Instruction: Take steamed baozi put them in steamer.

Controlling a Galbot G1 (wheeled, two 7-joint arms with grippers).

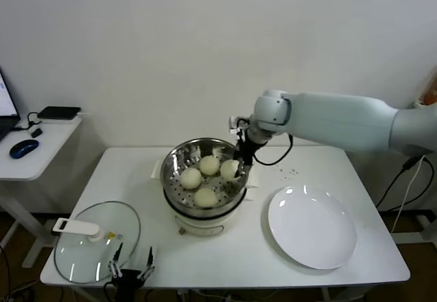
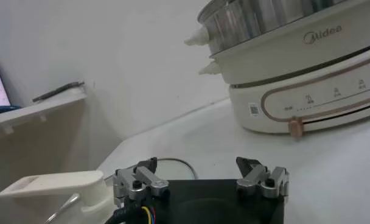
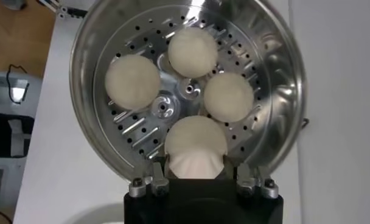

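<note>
The round stainless-steel steamer basket (image 1: 202, 173) sits mid-table on the white rectangular table (image 1: 355, 179), holding four cream-white steamed baozi (image 3: 195, 52) clustered on its perforated floor. A flat white round plate (image 1: 312, 227) lies to its right, a glass lid (image 1: 95, 242) front-left.

What I can't fully see from here

My right gripper (image 3: 197, 173) covers the near edge of the fourth baozi (image 3: 196, 146), and its fingertips are lost behind the bun in the right wrist view. The steamer (image 3: 282, 79) rim is clipped by that picture's top edge. In the head view my left gripper (image 1: 131, 269) is cut off at the bottom edge, and the laptop (image 1: 5, 104) by the left edge. The glass lid (image 2: 54, 185) shows only its handle and part of its rim in the left wrist view.
</note>
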